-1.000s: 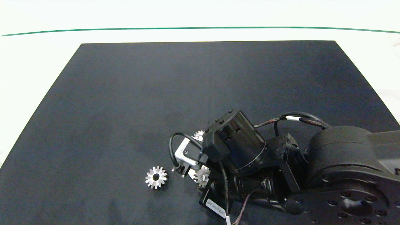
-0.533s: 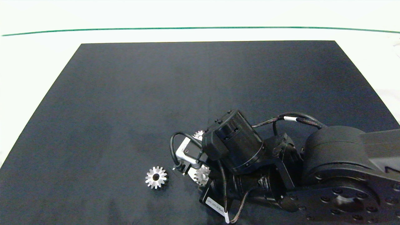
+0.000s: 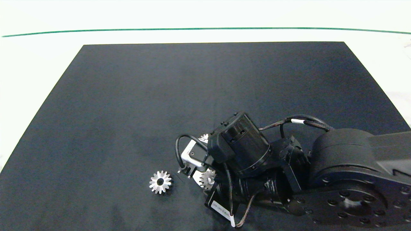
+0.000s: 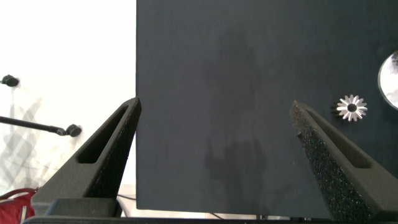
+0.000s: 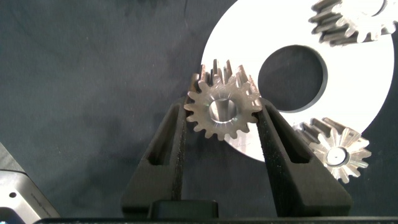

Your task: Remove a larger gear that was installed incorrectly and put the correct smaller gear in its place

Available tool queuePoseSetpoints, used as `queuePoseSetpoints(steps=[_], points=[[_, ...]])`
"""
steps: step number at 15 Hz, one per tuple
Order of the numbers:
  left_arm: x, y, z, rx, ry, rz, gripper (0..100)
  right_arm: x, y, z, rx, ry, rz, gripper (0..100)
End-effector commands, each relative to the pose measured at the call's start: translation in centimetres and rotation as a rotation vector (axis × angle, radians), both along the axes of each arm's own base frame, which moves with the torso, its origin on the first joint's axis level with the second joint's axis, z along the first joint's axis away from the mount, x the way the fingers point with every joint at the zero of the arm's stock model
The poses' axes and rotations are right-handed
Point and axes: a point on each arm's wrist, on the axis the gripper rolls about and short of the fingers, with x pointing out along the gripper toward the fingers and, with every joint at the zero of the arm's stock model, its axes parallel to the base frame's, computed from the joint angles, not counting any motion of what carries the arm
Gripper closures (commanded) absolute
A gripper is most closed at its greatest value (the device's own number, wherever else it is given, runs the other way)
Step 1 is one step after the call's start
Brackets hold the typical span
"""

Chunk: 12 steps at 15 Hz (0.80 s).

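Between right end effector (image 5: 222, 134) fingers: smaller gear (image 5: 222, 110)

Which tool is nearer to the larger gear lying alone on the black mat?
The right tool. It sits beside the larger gear, holding the smaller gear over the white disc. The left tool hangs open by the mat's edge, with the gear far off.

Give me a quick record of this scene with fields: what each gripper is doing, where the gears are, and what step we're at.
right gripper: shut on the smaller gear, over the edge of the white disc
left gripper: open, idle over the mat's edge
larger gear: flat on the mat, apart from the disc
other gears: two on the disc
centre hole: open
step: larger gear already off, smaller gear not yet seated
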Motion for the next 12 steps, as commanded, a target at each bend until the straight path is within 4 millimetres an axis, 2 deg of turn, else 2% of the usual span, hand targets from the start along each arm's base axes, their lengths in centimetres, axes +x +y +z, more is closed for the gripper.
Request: queuePoseSetpoints(steps=[1, 12], points=[[0.0, 0.0, -0.05, 0.002, 0.006, 0.002, 0, 0.09, 0.27, -0.07, -0.002, -0.001, 0.002, 75], [-0.03, 0.01, -0.08, 0.004, 0.006, 0.002, 0, 0.14, 0.65, -0.45, -0.006, 0.007, 0.003, 75]])
